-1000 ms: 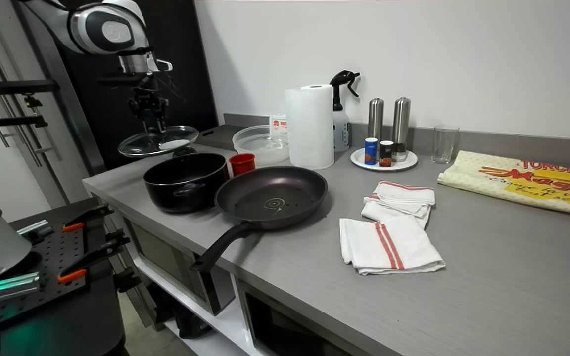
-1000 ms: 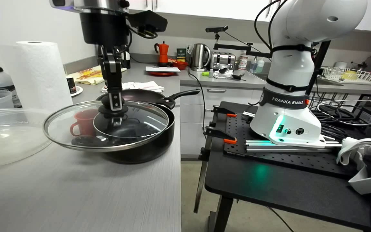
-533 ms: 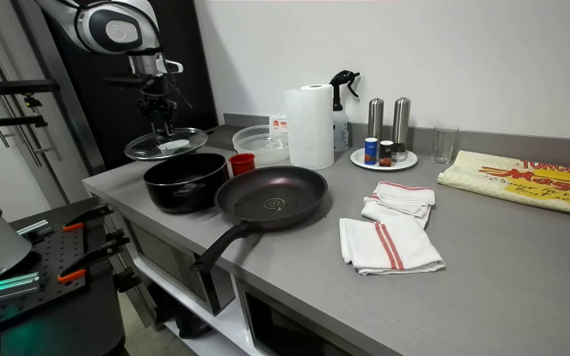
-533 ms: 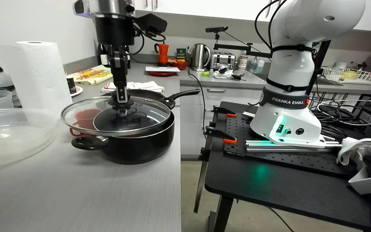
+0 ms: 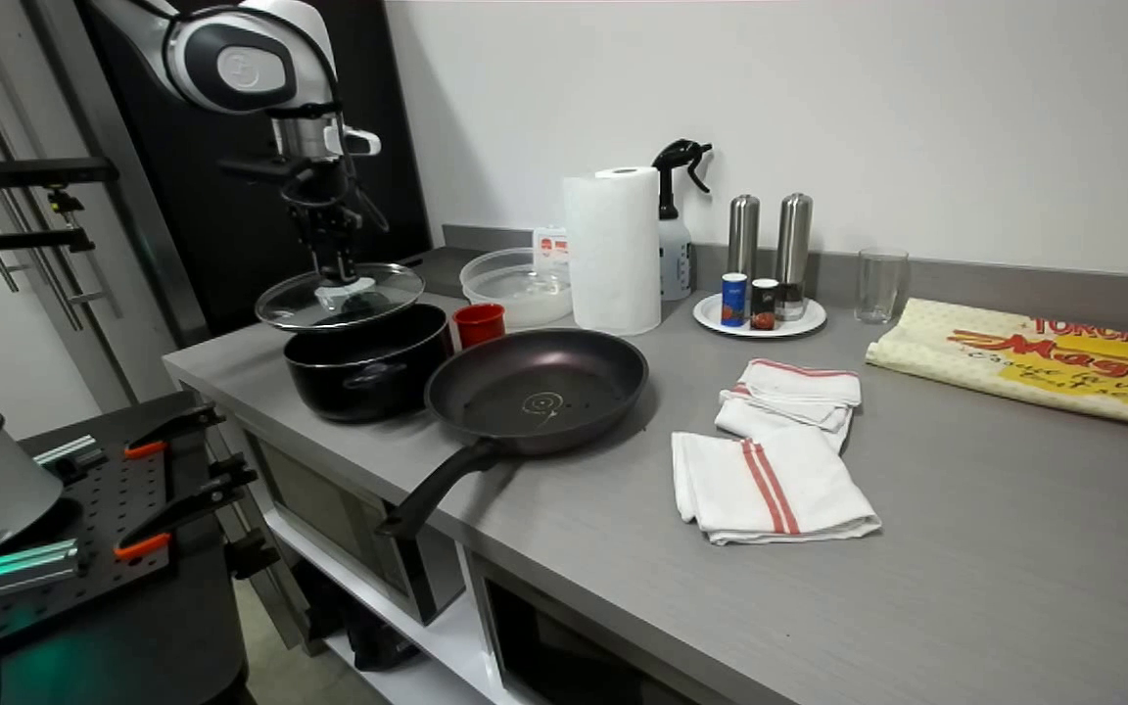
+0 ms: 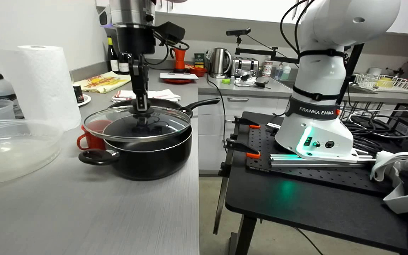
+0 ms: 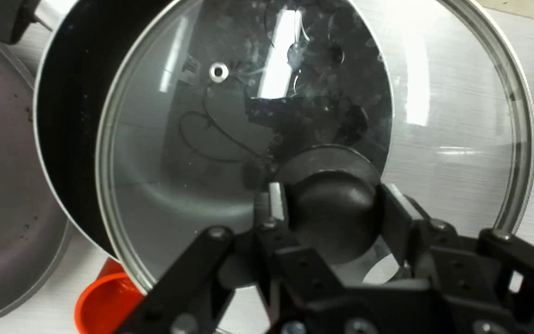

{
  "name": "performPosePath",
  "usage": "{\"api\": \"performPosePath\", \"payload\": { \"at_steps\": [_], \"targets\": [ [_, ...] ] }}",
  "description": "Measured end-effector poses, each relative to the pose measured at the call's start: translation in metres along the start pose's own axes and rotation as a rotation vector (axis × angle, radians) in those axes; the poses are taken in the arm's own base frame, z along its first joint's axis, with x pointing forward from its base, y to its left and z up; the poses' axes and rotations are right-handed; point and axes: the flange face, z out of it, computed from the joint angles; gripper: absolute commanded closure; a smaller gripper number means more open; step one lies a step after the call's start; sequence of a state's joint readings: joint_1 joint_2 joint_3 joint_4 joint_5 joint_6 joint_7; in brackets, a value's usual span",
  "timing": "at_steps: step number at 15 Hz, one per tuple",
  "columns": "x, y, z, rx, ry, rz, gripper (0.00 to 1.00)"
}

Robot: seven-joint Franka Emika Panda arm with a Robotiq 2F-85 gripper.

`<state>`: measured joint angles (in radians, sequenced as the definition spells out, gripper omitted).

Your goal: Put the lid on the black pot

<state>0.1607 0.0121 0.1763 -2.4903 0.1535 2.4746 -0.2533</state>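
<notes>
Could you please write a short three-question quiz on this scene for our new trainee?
1. Open: by which part is the end effector holding the lid?
2. True or false: the lid is not yet seated on the black pot.
3. Multiple choice: what stands on the white plate? (a) red cup, (b) small shakers, (c) paper towel roll.

Key:
1. The knob.
2. True: it hangs above the pot, and the wrist view shows part of the opening uncovered.
3. (b)

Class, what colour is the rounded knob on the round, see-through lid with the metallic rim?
Black; the rounded knob shows best in the wrist view.
</notes>
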Motion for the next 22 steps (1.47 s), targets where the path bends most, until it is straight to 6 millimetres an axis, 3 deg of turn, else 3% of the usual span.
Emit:
{"api": "performPosePath", "payload": {
  "at_steps": [12, 22],
  "targets": [
    [-0.007, 0.032, 0.026, 0.012, -0.033, 0.070, 0.74],
    [-0.008, 0.038, 0.029, -0.039, -0.045, 0.109, 0.74]
  ]
}}
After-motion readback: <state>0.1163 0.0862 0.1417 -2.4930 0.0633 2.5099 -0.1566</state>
